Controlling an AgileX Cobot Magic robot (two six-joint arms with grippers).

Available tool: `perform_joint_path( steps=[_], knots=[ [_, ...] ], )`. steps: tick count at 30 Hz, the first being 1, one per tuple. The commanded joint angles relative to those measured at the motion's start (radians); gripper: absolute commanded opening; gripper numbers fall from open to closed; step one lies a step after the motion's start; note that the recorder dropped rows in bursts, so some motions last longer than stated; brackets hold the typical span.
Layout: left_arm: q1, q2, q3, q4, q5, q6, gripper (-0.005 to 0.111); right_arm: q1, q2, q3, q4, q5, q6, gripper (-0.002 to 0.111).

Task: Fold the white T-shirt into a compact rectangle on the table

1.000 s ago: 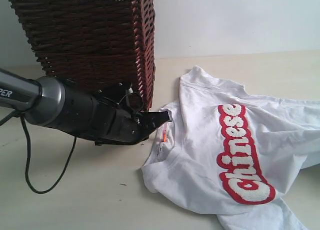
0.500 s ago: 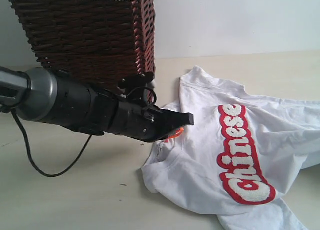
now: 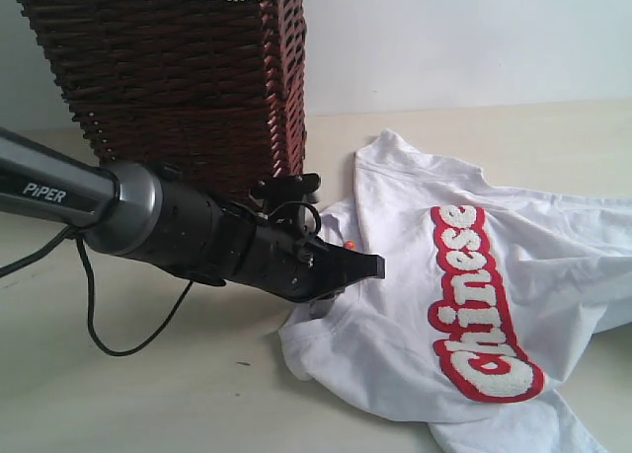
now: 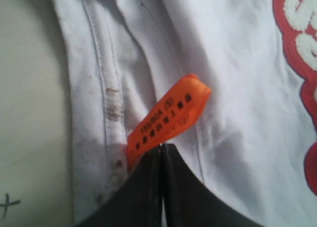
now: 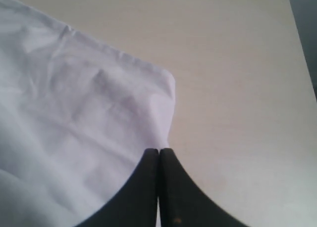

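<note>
The white cotton short-sleeved T-shirt [image 3: 474, 305] is spread unfolded on the broad cream tabletop [image 3: 148, 394], with the black left gripper [image 4: 162, 147] pressed shut at its orange neck tag [image 4: 168, 119] and the black right gripper [image 5: 158, 150] shut in the air above the cloth's edge, presumably placed for edge-taking; no grip is confirmed.

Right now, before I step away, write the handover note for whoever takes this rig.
Left hand: shut, tips at the orange neck tag on the collar; grip on cloth unclear.
Right hand: shut, tips in the air above the shirt's edge.
White T-shirt: rumpled, lettering up, on the table beside the wicker basket.
Done: nothing folded yet.
To do: every fold into a compact rectangle.
</note>
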Motion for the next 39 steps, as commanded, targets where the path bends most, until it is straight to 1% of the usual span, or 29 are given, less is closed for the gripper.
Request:
perform_joint_path(
  steps=[1, 10, 13, 16, 17, 19, 22, 24, 26, 27, 28, 30, 31, 32, 33, 34, 35, 36, 37, 39],
  knots=[
    [0.004, -0.011, 0.024, 0.02, -0.04, -0.019, 0.0, -0.003, -0.031, 0.005, 0.0, 0.031, -0.008, 0.0],
    [0.053, -0.074, 0.154, 0.025, -0.095, -0.019, 0.0, -0.003, -0.102, 0.005, -0.009, 0.035, -0.008, 0.0],
    [0.064, -0.102, 0.199, 0.027, -0.157, -0.012, 0.0, -0.003, -0.116, 0.005, -0.009, 0.035, -0.008, 0.0],
    [0.066, -0.131, 0.232, 0.027, -0.207, 0.043, 0.0, -0.003, -0.123, 0.005, -0.009, 0.038, -0.008, 0.0],
    [0.066, -0.135, 0.232, 0.027, -0.204, 0.07, 0.0, -0.003, -0.123, 0.005, -0.009, 0.041, -0.008, 0.0],
    [0.064, -0.157, 0.23, 0.027, -0.148, 0.144, 0.0, -0.003, -0.123, 0.005, -0.005, 0.059, -0.008, 0.0],
    [0.047, -0.208, 0.211, 0.042, -0.073, 0.175, 0.0, -0.003, -0.123, 0.005, -0.005, 0.113, -0.008, 0.0],
    [0.032, -0.281, 0.197, 0.053, -0.065, 0.182, 0.0, -0.003, -0.127, 0.005, -0.005, 0.159, -0.008, 0.0],
    [0.024, -0.388, 0.197, 0.053, -0.095, 0.182, 0.0, -0.003, -0.141, 0.005, -0.007, 0.185, -0.008, 0.0],
    [0.018, -0.471, 0.197, 0.053, -0.148, 0.182, 0.0, -0.003, -0.152, 0.005, -0.01, 0.197, -0.008, 0.0],
    [0.009, -0.532, 0.197, 0.053, -0.242, 0.182, 0.0, -0.003, -0.162, 0.005, -0.01, 0.203, -0.008, 0.0],
    [-0.031, -0.694, 0.197, 0.102, -0.581, 0.242, 0.0, -0.003, -0.203, 0.005, -0.01, 0.205, -0.008, 0.0],
    [-0.06, -0.784, 0.202, 0.164, -0.71, 0.337, 0.0, -0.001, -0.239, 0.005, 0.001, 0.205, -0.008, 0.0],
    [-0.081, -0.851, 0.222, 0.194, -0.745, 0.38, 0.0, -0.001, -0.261, 0.005, 0.017, 0.205, -0.008, 0.0],
    [-0.113, -0.95, 0.27, 0.207, -0.728, 0.386, 0.0, -0.001, -0.306, 0.005, 0.062, 0.205, -0.015, 0.0],
    [-0.128, -1.002, 0.311, 0.207, -0.703, 0.401, 0.0, -0.001, -0.332, 0.005, 0.092, 0.205, -0.026, 0.0],
    [-0.146, -1.086, 0.405, 0.201, -0.667, 0.403, 0.0, -0.001, -0.391, 0.005, 0.177, 0.205, -0.07, 0.0],
    [-0.147, -1.136, 0.476, 0.188, -0.649, 0.401, 0.0, -0.001, -0.424, 0.005, 0.238, 0.205, -0.103, 0.0],
    [-0.147, -1.195, 0.572, 0.155, -0.62, 0.401, 0.0, -0.001, -0.488, 0.005, 0.367, 0.218, -0.197, 0.0],
    [-0.146, -1.257, 0.696, 0.146, -0.597, 0.401, 0.0, -0.001, -0.564, 0.005, 0.504, 0.263, -0.284, 0.0]
  ],
)
